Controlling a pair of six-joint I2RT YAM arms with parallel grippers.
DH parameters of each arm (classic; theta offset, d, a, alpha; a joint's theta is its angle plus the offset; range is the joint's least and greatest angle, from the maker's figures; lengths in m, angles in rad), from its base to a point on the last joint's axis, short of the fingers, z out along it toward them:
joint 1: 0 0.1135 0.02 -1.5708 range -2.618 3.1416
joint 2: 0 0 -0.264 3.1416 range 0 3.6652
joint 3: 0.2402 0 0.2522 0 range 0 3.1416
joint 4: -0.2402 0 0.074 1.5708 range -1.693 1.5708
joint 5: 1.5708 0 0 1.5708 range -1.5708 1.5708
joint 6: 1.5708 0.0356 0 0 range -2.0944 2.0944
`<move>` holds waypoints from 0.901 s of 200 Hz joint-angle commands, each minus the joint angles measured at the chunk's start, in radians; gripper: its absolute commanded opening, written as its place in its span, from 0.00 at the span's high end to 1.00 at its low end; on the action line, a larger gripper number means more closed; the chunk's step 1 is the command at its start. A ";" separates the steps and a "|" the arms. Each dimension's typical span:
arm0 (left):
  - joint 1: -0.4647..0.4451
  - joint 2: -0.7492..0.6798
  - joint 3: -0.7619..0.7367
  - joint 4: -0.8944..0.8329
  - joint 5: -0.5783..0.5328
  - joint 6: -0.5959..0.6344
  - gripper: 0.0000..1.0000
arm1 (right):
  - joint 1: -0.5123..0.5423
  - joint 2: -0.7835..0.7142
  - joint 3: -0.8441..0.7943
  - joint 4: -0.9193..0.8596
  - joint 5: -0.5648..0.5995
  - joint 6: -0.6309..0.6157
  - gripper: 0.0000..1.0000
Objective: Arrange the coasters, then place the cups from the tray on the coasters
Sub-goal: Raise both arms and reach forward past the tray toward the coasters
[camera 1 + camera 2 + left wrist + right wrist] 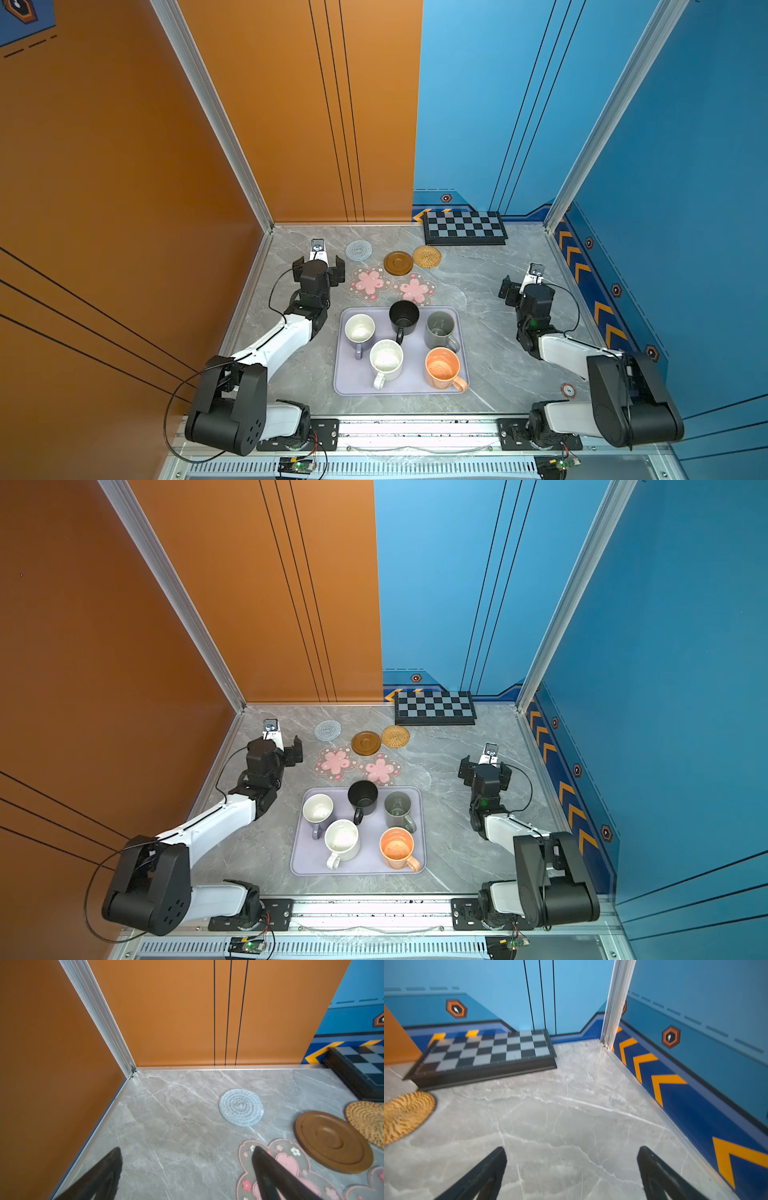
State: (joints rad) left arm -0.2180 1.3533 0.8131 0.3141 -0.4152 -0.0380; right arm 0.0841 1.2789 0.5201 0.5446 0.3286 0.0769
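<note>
Lavender tray (pixel 353 384) holds 5 cups (pixel 386 358), handles pointing nearward; left gripper (pixel 187 1154), right gripper (pixel 571 1153) both wide, empty.

So both top views sat high up behind the two arms, looking down and forward toward the far walls, wide enough to catch the whole tabletop (pixel 469 266). Left wrist cam sat low right behind the left tool (pixel 187 1148), facing the orange corner, spiral coaster (pixel 241 1107) ahead of it. Right wrist cam, same deal behind the right tool (pixel 572 1147), facing the blue corner. Both wrist views shared the chequered board (pixel 365 1064) and rattan coaster (pixel 367 1120).
</note>
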 commanded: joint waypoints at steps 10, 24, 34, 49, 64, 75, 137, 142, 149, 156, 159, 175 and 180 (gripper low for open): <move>-0.025 0.092 0.205 -0.350 -0.033 -0.177 0.02 | 0.002 -0.095 0.104 -0.297 -0.068 -0.039 0.00; -0.044 0.150 0.303 -0.432 -0.012 -0.197 0.02 | 0.002 -0.117 0.150 -0.383 -0.083 -0.013 0.00; -0.070 0.198 0.369 -0.488 0.001 -0.187 0.02 | 0.000 -0.119 0.199 -0.467 -0.093 0.004 0.00; -0.120 0.276 0.452 -0.567 -0.021 -0.179 0.02 | 0.003 -0.115 0.247 -0.546 -0.120 0.017 0.00; -0.162 0.370 0.540 -0.634 -0.032 -0.186 0.02 | 0.012 -0.117 0.266 -0.579 -0.141 0.040 0.00; -0.190 0.450 0.621 -0.716 -0.066 -0.202 0.02 | 0.023 -0.119 0.269 -0.594 -0.143 0.059 0.00; -0.249 0.713 0.839 -0.869 0.026 -0.322 0.02 | 0.113 -0.101 0.267 -0.669 -0.089 0.088 0.00; -0.246 0.722 0.842 -0.870 0.040 -0.333 0.03 | 0.117 -0.099 0.268 -0.673 -0.086 0.088 0.00; -0.243 0.731 0.842 -0.870 0.052 -0.353 0.02 | 0.123 -0.094 0.268 -0.675 -0.085 0.089 0.00; -0.241 0.739 0.843 -0.870 0.060 -0.361 0.00 | 0.129 -0.090 0.268 -0.678 -0.082 0.090 0.00; -0.241 0.743 0.844 -0.870 0.061 -0.363 0.02 | 0.132 -0.088 0.268 -0.677 -0.080 0.090 0.00; -0.244 0.758 0.842 -0.870 0.064 -0.369 0.02 | 0.138 -0.078 0.269 -0.675 -0.078 0.097 0.00; -0.244 0.763 0.841 -0.870 0.067 -0.371 0.02 | 0.140 -0.074 0.270 -0.674 -0.077 0.102 0.00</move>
State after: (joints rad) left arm -0.4671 2.0953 1.6276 -0.5152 -0.3866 -0.3580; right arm 0.2127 1.1866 0.7677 -0.0929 0.2142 0.1551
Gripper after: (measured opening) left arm 0.983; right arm 0.999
